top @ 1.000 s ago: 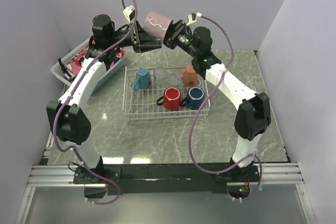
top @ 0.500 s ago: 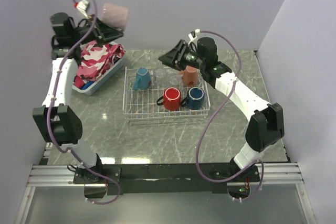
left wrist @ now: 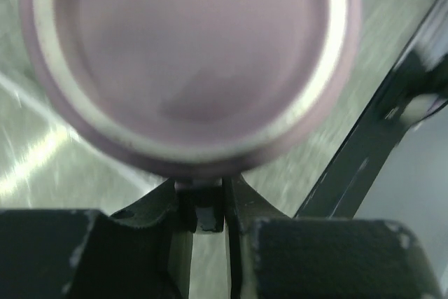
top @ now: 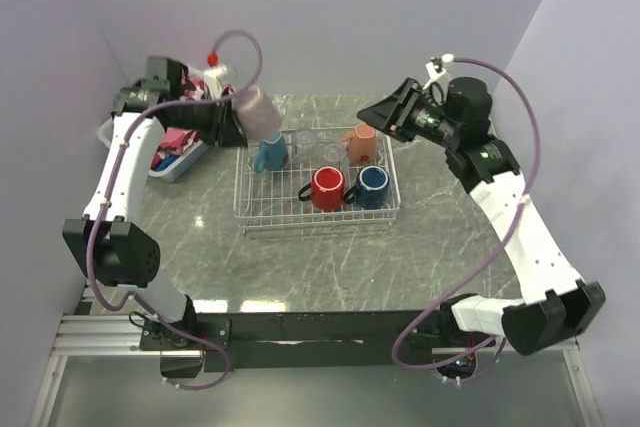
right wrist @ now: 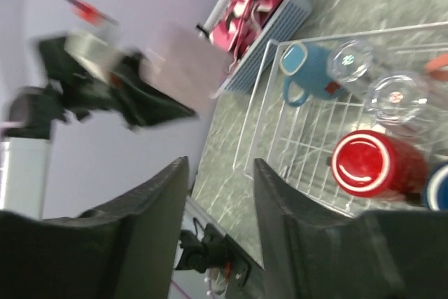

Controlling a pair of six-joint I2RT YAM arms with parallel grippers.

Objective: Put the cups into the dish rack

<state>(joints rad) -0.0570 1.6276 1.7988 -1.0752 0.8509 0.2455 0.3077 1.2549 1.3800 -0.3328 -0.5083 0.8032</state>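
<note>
Holding the mauve mug (top: 258, 110) clamped in my left pincer (left wrist: 208, 199) above the far-left corner of the rack (top: 318, 219); right pincer (right wrist: 220, 173) gapes empty.

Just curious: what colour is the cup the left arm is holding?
The cup is mauve; the left wrist view shows it best.

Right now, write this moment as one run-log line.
left gripper: shut on mauve cylindrical mug | right gripper: open, empty | white wire dish rack: four mugs, two glasses

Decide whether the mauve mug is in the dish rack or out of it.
Out: the left tool holds the mauve mug by its handle, aloft near the rack's back left corner.
</note>
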